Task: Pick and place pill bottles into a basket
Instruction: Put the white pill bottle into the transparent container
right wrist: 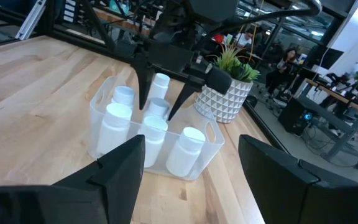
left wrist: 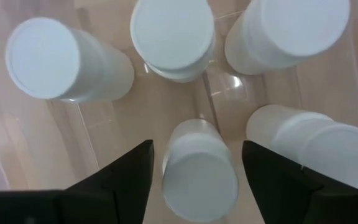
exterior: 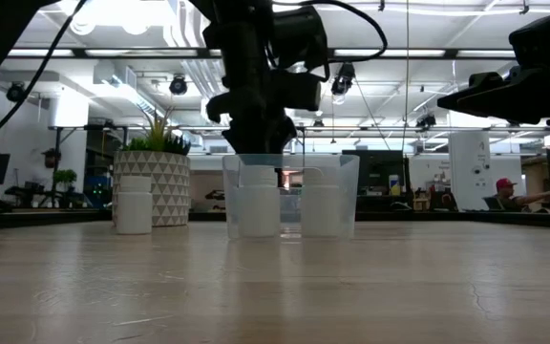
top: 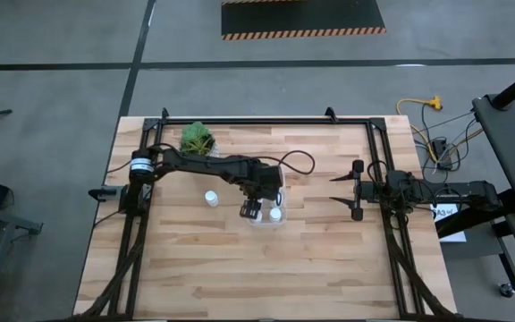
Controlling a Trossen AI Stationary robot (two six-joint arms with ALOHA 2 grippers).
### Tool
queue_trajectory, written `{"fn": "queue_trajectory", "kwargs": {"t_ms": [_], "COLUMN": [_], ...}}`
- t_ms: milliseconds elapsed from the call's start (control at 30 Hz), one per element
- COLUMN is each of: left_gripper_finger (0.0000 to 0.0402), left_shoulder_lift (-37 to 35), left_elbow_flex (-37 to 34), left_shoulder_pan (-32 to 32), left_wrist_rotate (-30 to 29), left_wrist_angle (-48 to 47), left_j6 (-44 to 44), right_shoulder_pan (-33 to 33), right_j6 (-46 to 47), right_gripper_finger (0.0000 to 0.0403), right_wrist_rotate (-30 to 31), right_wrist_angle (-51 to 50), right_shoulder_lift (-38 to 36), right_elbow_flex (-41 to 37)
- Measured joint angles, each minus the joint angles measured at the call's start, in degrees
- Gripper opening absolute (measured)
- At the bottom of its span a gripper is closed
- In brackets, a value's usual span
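Five pill bottles point(right wrist: 146, 124) are standing inside the basket point(right wrist: 204, 155), which I'm seeing near the desk's point(top: 240, 268) middle from above, with a sixth bottle point(top: 211, 198) just beside it. At desk height, I'm watching the left gripper point(exterior: 256, 143) hanging over the basket. Through its wrist, its fingers point(left wrist: 123, 180) are spread around a bottle point(left wrist: 197, 171) without touching. My right gripper point(top: 336, 190) is waiting apart, fingers wide and holding nothing.

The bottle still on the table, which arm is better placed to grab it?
Left, probably. The loose bottle stands on that arm's side, close to the left gripper at the basket; the right gripper waits farther off.
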Motion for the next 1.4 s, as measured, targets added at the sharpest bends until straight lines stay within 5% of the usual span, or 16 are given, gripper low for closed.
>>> {"fn": "queue_trajectory", "kwargs": {"t_ms": [1100, 1400], "left_gripper_finger": [0.0228, 0.0228], "left_shoulder_lift": [-13.5, -15.5], "left_elbow_flex": [-0.2, -6.0], "left_shoulder_pan": [-1.2, -2.0], "left_wrist_rotate": [0.2, 0.2], "left_wrist_angle": [-11.7, -11.4], "left_j6": [-3.0, -2.6], "right_shoulder_pan": [0.0, 0.0], "right_j6": [0.0, 0.0], "right_gripper_finger": [0.0249, 0.0249], "right_wrist_rotate": [0.0, 0.0], "right_wrist_angle": [0.0, 0.0], "right_shoulder_lift": [0.2, 0.3], "right_elbow_flex": [0.0, 0.0]}}
